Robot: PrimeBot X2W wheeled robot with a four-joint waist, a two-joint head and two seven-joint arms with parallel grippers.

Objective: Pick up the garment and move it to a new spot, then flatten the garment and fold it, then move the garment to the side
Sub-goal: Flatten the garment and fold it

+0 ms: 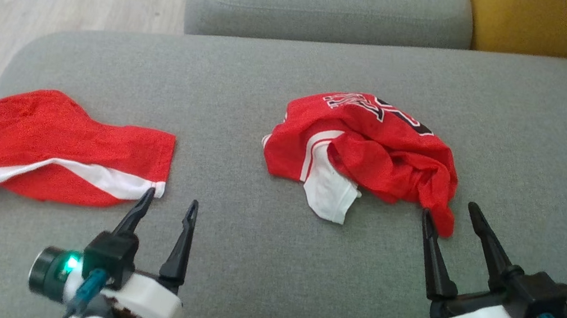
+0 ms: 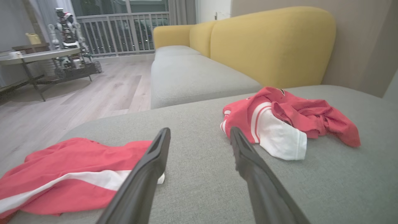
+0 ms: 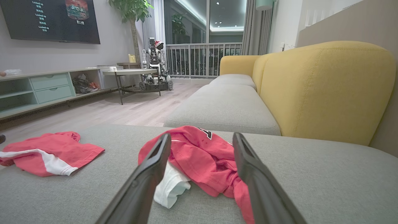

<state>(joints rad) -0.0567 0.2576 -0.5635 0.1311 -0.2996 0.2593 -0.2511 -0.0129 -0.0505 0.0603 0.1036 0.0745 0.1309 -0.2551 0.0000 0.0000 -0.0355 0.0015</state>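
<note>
Right, both claws hang low over the grey cushion, nothing gripped. The right gripper has its fingers spread wide, and the crumpled red jersey lies just ahead of it and to its left, a red tail of cloth reaching in between the fingertips; contact cannot be told. The left gripper is spread wide too, its left fingertip right by the corner of the flatter red garment with a white stripe, which lies off to its left
</note>
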